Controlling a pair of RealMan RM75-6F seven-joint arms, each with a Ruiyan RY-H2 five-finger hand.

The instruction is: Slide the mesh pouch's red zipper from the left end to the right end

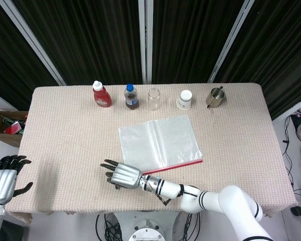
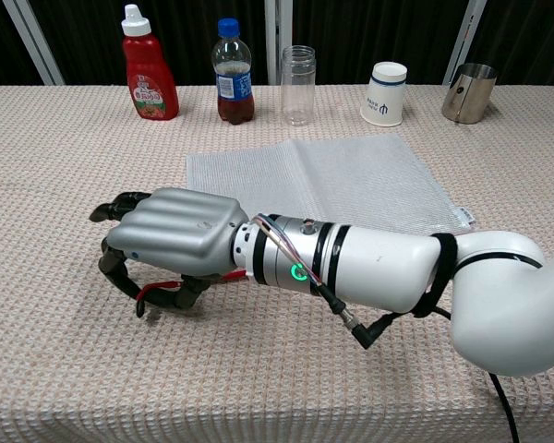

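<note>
The left robot hand (image 1: pixel 2 182) is off the left side of the surface (image 1: pixel 65 130). It holds nothing, and its dark fingers are spread apart.

The right arm (image 2: pixel 369 272) lies low and stretches across to the left, along the front of the surface. The right robot hand (image 2: pixel 166 245) is palm down, with its silver back on top. Its dark fingers (image 2: pixel 115 210) curl down toward the surface. The end of the pouch's red zipper (image 2: pixel 162 289) loops under the palm, and the fingers seem to pinch it. A green light (image 2: pixel 295 273) shines on the wrist.

The pouch (image 1: pixel 159 142) lies flat in the middle of the surface, just behind the arm. Its red zipper (image 1: pixel 178 164) runs along the front edge. The pull cannot be seen clearly.

At the back stands a row of things. First comes a red bottle (image 2: pixel 149 65) with a white cap. Next is a cola bottle (image 2: pixel 232 73) with a blue cap and blue label. Then come a jar (image 2: pixel 297 85), a white cup (image 2: pixel 385 93) with small writing too tiny to read, and a metal cup (image 2: pixel 468 92).

A box (image 1: pixel 7 125) sits beyond the left edge of the surface.
</note>
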